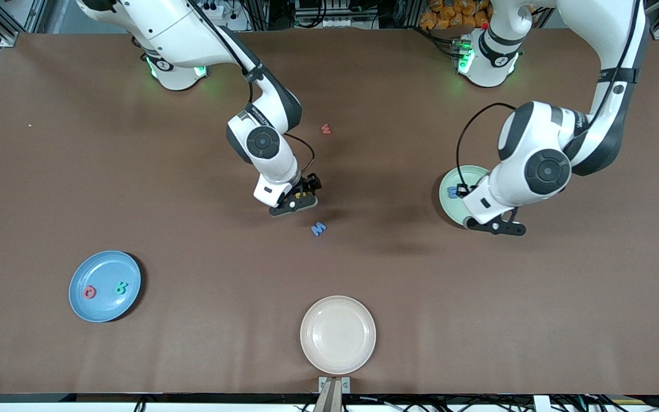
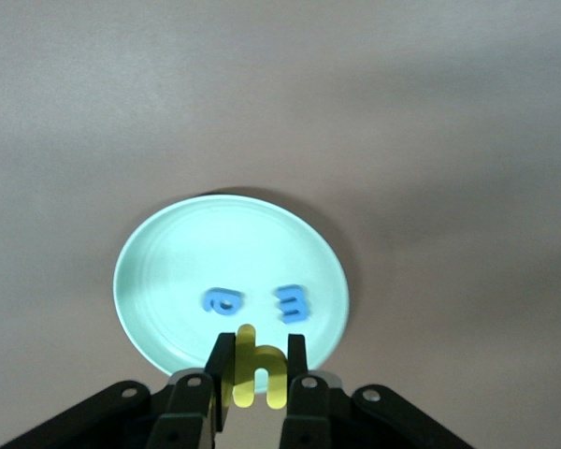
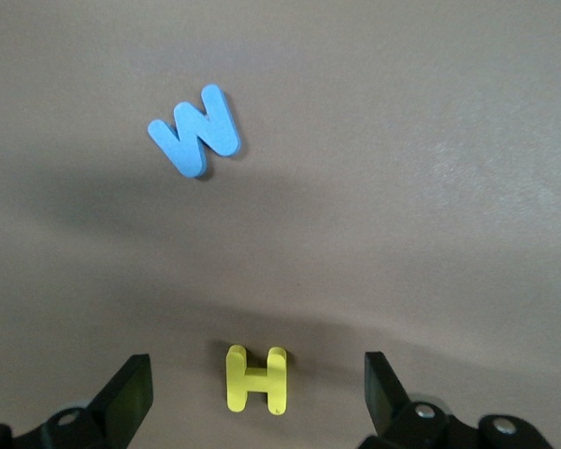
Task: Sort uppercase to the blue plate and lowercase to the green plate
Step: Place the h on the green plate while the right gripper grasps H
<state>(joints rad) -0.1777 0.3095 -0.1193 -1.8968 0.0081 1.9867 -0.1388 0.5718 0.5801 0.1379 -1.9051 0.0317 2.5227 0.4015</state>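
Presently right pincer (image 3: 252, 398) hangs low over the yellow H (image 3: 256, 378), jaws wide, H centred between them, uprights parallel to the fingers. Left pincer (image 2: 254, 374) grips yellow h (image 2: 255, 367) above green plate (image 2: 168, 253).

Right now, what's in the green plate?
In the green plate lie two blue letters: a lowercase a and a three-pronged m. The left gripper, shut on a yellow h, is over its rim and covers part of it.

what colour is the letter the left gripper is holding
Yellow: the lowercase h in the left gripper, clearest in the left wrist view.
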